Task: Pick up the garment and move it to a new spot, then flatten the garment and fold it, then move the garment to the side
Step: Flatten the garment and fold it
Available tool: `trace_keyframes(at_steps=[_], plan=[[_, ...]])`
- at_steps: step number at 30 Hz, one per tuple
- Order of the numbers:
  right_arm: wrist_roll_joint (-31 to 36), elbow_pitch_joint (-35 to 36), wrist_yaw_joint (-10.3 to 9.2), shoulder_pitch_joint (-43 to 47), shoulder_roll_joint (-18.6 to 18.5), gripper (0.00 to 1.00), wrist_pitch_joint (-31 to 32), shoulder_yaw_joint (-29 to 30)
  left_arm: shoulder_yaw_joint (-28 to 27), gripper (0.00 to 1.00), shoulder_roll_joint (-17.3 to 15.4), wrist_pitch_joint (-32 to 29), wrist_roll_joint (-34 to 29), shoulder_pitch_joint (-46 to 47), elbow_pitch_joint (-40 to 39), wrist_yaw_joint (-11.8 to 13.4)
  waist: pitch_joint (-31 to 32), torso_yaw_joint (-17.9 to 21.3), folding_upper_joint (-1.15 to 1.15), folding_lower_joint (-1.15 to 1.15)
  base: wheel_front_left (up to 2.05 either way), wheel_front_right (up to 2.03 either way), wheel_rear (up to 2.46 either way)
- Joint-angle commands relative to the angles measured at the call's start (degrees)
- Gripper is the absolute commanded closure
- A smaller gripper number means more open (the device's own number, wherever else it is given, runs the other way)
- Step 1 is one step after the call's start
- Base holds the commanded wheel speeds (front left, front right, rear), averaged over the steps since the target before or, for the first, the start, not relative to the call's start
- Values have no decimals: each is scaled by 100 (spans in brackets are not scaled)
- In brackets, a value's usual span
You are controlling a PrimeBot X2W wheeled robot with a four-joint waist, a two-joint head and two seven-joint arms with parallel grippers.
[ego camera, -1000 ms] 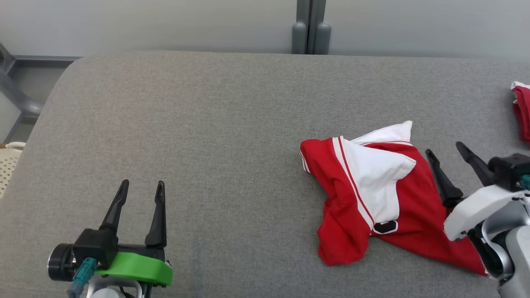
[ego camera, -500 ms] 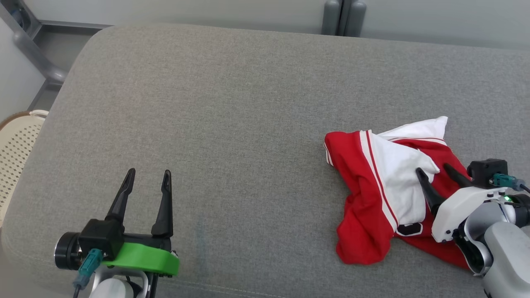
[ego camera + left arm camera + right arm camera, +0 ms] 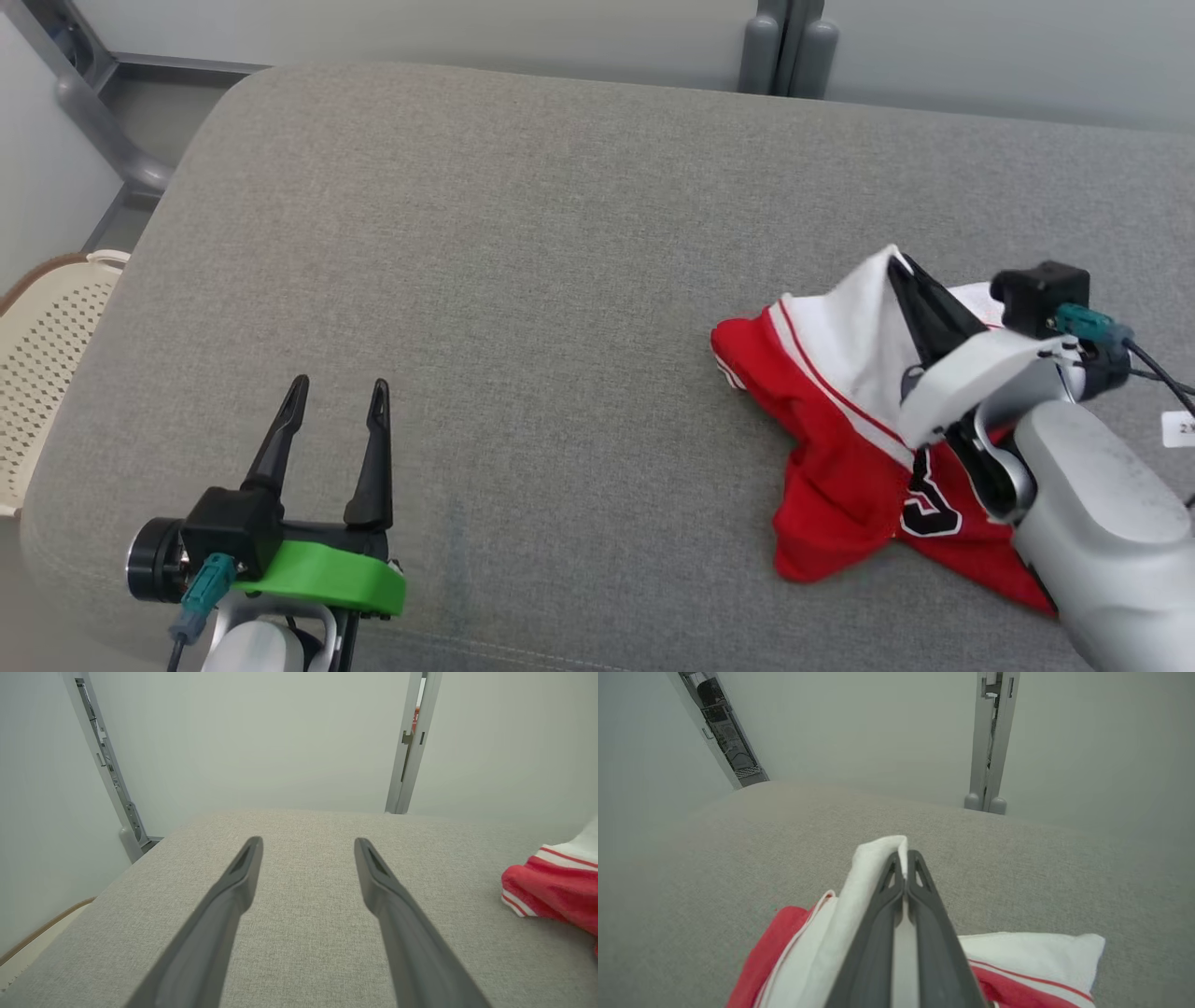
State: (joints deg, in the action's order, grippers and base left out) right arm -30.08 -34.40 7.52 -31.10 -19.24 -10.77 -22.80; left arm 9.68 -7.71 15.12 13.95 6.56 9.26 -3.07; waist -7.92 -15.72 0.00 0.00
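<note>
The garment [image 3: 840, 439] is a crumpled red and white jersey with black lettering, on the right of the grey padded surface [image 3: 523, 280]. My right gripper [image 3: 904, 266] is shut on a white fold of it and holds that fold up in a peak. In the right wrist view the two fingers [image 3: 903, 858] pinch the white cloth [image 3: 868, 877]. My left gripper [image 3: 338, 392] stands open at the lower left, nothing between its fingers. A red and white edge of the garment [image 3: 551, 886] shows at the right of the left wrist view, well away from the left gripper [image 3: 308, 844].
A cream perforated basket [image 3: 47, 345] stands off the surface's left edge. Grey panels and a post [image 3: 789, 47] rise behind the far edge. A small white tag [image 3: 1178, 427] lies at the far right.
My right gripper went in over the garment, shut on a white fold and raised it. The camera shifted, so the whole picture moved. The left gripper stayed open in place.
</note>
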Motion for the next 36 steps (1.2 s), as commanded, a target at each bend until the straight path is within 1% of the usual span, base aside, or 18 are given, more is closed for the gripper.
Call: trace_keyframes(at_steps=[1,6,9,13,16,17,18,19,21,24,25,29,36], plan=[[-16,63,-7,-218,136,100,-59,-70,-31,0,7,2,-45,41,-15,-34,54,-70,0,0,0,0,0],[49,33,-7,-840,747,100,-159,-367,-65,0,37,2,-64,-15,-34,-63,96,-247,0,0,0,0,0],[107,-77,-7,-1081,1188,100,-204,-728,-80,0,56,1,-89,-36,-50,-54,106,-398,0,0,0,0,0],[8,-233,-7,-1054,1509,100,-263,-1390,-95,0,79,1,-106,-57,-52,-87,88,-560,0,0,0,0,0],[-160,-381,-7,-868,1589,100,-266,-1983,-110,0,107,2,-114,-70,-52,-87,64,-611,0,0,0,0,0],[-227,-460,-7,-818,1601,70,-239,-2193,-114,0,120,2,-121,-69,-52,-89,52,-621,0,0,0,0,0],[-296,-522,-7,-776,1606,2,-221,-2346,-120,0,130,2,-121,-68,-49,-90,45,-624,0,0,0,0,0],[-381,-569,-7,-746,1614,0,-240,-2483,-127,0,142,2,-124,-66,-45,-90,38,-621,0,0,0,0,0],[-494,-661,-7,-757,1622,0,-271,-2642,-167,0,150,2,-130,-85,-50,-75,38,-572,0,0,0,0,0],[-579,-795,-7,-935,1604,0,-352,-2586,-220,0,145,2,-147,-124,-54,-71,71,-434,0,0,0,0,0],[-613,-830,-7,-983,1534,0,-379,-2507,-233,0,139,2,-159,-134,-52,-81,97,-379,0,0,0,0,0],[-675,-949,-7,-1082,1037,0,-436,-2069,-292,0,118,2,-196,-151,-69,-99,208,-181,0,0,0,0,0],[-647,-1234,-8,-775,-87,0,-443,-1190,-356,0,81,2,-233,-239,-96,-105,328,114,0,0,0,0,0]])
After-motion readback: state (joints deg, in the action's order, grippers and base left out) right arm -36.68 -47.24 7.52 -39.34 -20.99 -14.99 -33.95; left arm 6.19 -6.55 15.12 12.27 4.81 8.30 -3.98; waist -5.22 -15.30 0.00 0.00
